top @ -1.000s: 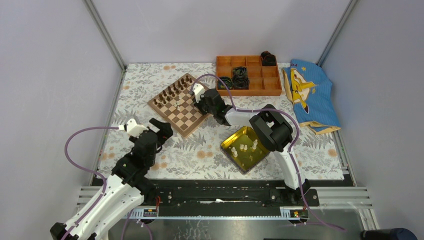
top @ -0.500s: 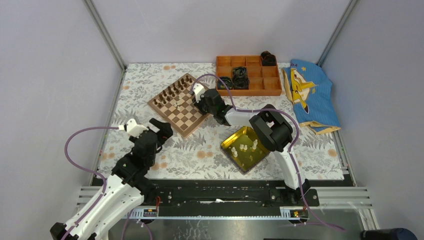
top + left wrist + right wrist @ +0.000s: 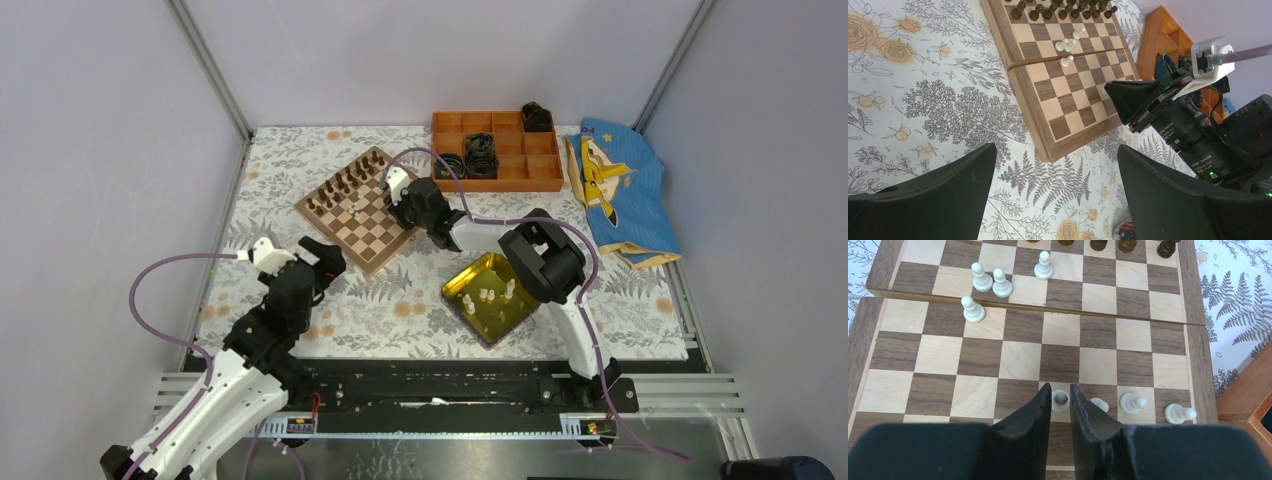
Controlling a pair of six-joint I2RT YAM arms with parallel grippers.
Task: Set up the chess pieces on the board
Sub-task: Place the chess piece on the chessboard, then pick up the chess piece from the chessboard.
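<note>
Chess pieces [image 3: 487, 295] are split up in the top view. Some cream ones sit in the yellow tray [image 3: 492, 325], and a few more stand mid-board on the board [image 3: 375, 240], with the dark brown figures [image 3: 345, 183] lined up along its far side. Your right gripper [image 3: 393, 207] is over the board's right edge. Your left gripper [image 3: 325, 257] hangs just off the board's near corner, above the floral mat [image 3: 400, 310].

Left wrist cam: your left gripper [image 3: 1056, 150] has its fingers spread wide, nothing between them, with the board's near corner [image 3: 1048, 150] below.

Right wrist cam: your right gripper [image 3: 1060, 390] is down to a narrow gap, with one cream piece [image 3: 1060, 399] standing upright right between the fingertips in the near row. Honestly can't tell if the pads actually pinch it or just flank it. Three more cream pieces [image 3: 1132, 402] sit in that same row to its right, and four others [image 3: 993, 282] cluster at the far left.
</note>
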